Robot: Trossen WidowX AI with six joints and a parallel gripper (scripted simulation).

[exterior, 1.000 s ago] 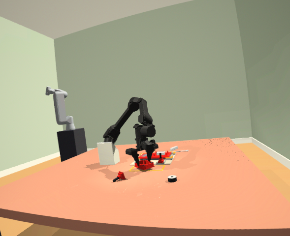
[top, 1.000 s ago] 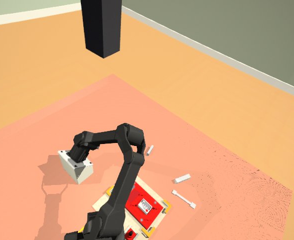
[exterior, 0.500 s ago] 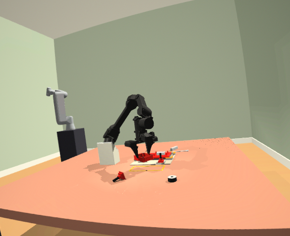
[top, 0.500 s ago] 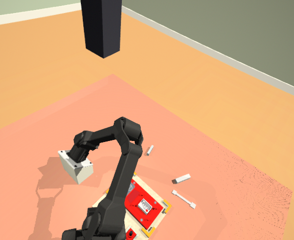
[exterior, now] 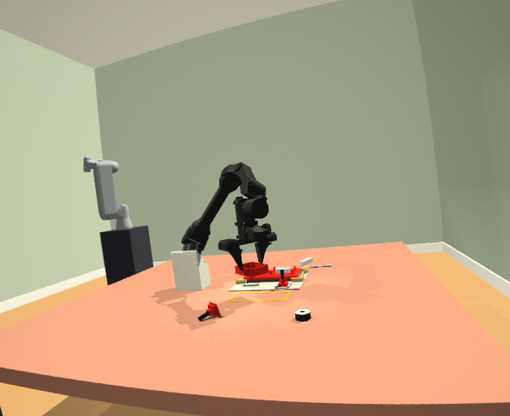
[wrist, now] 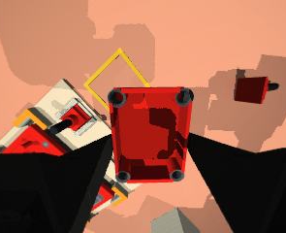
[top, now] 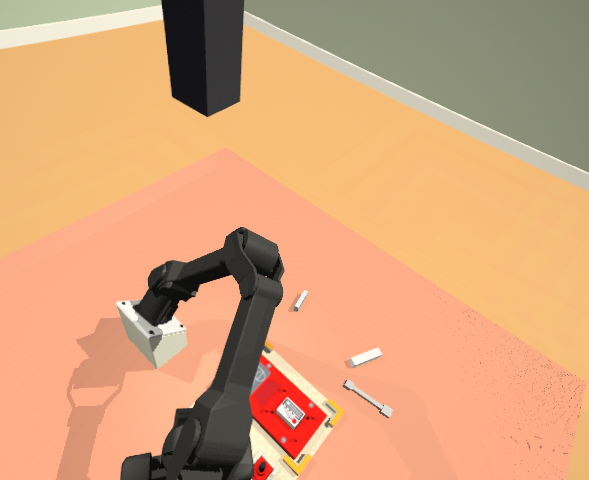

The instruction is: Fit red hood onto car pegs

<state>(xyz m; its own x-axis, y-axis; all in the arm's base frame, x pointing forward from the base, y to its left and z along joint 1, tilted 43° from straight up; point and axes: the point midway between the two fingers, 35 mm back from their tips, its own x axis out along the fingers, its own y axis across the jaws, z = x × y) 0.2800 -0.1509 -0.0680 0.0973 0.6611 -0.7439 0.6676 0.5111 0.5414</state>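
The red hood (exterior: pixel 251 269) (wrist: pixel 144 126) is in the air, its open side with the four corner holes facing up towards the wrist camera. My gripper (exterior: pixel 250 265) (wrist: pixel 149 137) is shut on the hood, one finger on each long side. In the wrist view the hood overlaps the edge of the pale jig (top: pixel 297 379) (exterior: pixel 263 287) (wrist: pixel 60 94). The red chassis (top: pixel 304 431) (exterior: pixel 274 276) (wrist: pixel 23 143) sits in the jig, with the white engine block (top: pixel 290 411) and dark pegs on its deck. The arm hides the hood and fingers in the top view.
A red piece with a black stem (top: pixel 262 467) (wrist: pixel 74 117) stands on the jig. A yellow outline (exterior: pixel 259 300) (wrist: pixel 102 66), another red piece (exterior: pixel 213 308) (wrist: pixel 250 89) and a wheel (exterior: pixel 302 315) lie nearby. White blocks (top: pixel 365 357) (top: pixel 300 300) and a rod (top: pixel 367 397) lie beyond the jig.
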